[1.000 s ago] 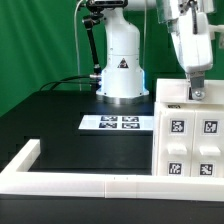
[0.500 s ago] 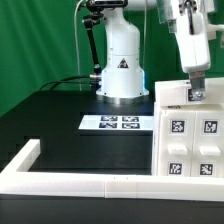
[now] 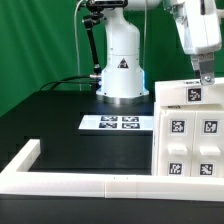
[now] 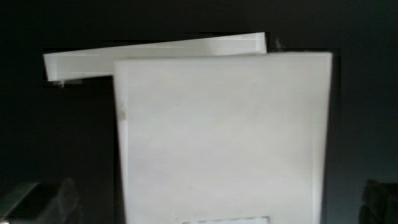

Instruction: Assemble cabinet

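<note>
The cabinet (image 3: 190, 135), a white blocky box with four square tags on its front and one tag on its top, stands at the exterior view's right on the black table. My gripper (image 3: 207, 77) hangs just over the cabinet's top near its far right part, empty. In the wrist view the cabinet's white top panel (image 4: 222, 120) fills the middle, with a second white edge behind it. My gripper (image 4: 210, 205) is open, with a dark finger in each lower corner, wide of the panel.
The marker board (image 3: 121, 123) lies flat on the black table in front of the robot's white base (image 3: 121, 65). A long low white border rail (image 3: 70, 181) runs along the near edge and turns up the left side. A green backdrop stands behind.
My gripper has moved towards the exterior view's right and slightly up over the cabinet's top, uncovering the tag there. The cabinet has not moved.
</note>
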Robot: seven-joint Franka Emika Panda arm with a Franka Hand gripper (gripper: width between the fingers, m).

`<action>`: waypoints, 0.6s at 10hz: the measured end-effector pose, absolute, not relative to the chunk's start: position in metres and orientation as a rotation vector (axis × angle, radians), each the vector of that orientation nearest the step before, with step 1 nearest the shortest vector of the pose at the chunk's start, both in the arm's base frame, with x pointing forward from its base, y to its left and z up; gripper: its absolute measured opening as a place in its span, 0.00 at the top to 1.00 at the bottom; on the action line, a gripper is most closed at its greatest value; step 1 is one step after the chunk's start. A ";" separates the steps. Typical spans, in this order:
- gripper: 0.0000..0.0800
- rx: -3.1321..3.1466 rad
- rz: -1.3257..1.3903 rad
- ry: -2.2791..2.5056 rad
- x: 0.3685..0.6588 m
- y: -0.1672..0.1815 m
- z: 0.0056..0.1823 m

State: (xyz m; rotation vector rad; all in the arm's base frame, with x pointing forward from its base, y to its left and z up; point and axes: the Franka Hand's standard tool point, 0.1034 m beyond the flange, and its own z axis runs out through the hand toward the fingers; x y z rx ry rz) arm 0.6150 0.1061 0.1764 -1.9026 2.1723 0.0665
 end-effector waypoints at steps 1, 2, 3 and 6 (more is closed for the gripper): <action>0.00 -1.915 0.067 2.164 0.615 0.106 0.175; 0.00 -1.951 0.062 2.131 0.614 0.106 0.174; 0.00 -2.012 0.054 2.075 0.615 0.106 0.175; 0.00 -2.314 0.008 1.726 0.615 0.104 0.181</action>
